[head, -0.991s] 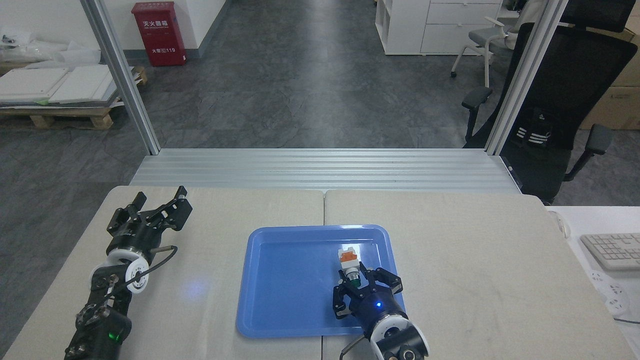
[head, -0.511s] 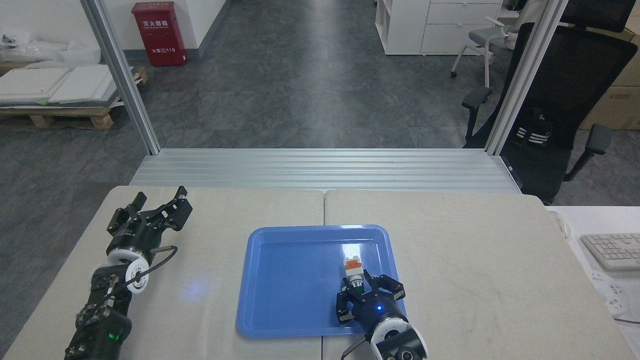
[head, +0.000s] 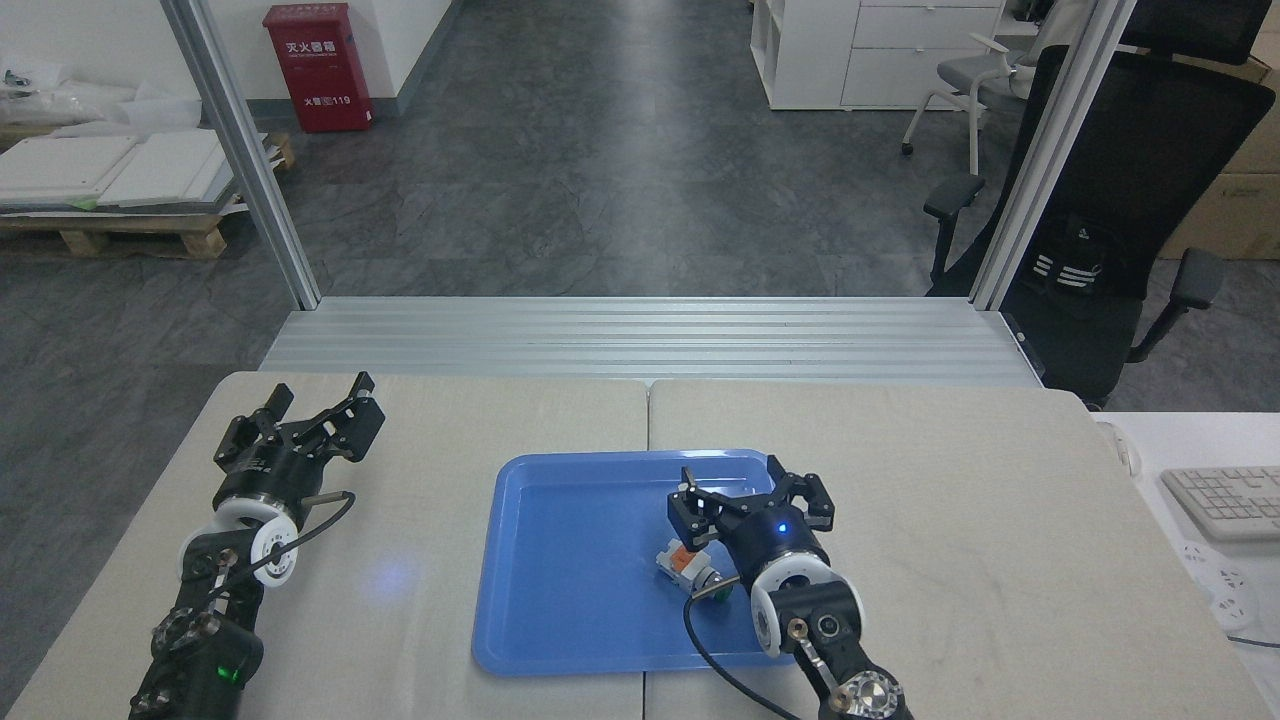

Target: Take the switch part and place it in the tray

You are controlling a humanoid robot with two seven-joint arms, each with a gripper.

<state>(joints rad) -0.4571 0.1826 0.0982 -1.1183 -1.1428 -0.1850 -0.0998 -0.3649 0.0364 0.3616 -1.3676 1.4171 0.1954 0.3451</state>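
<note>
Our right gripper (head: 750, 492) hangs over the tray (head: 560, 600), jaws spread wide and empty. Our left gripper (head: 305, 412) hangs open above the table (head: 950, 480). Inside the tray lies the switch part (head: 685, 562).

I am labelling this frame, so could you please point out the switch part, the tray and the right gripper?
switch part (head: 686, 563): head view, on its orange block.
tray (head: 570, 540): head view, on its bare blue floor.
right gripper (head: 751, 492): head view, midway between its open fingertips.

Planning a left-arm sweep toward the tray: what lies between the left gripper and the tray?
In the head view, only bare table lies between the left gripper and the tray.
</note>
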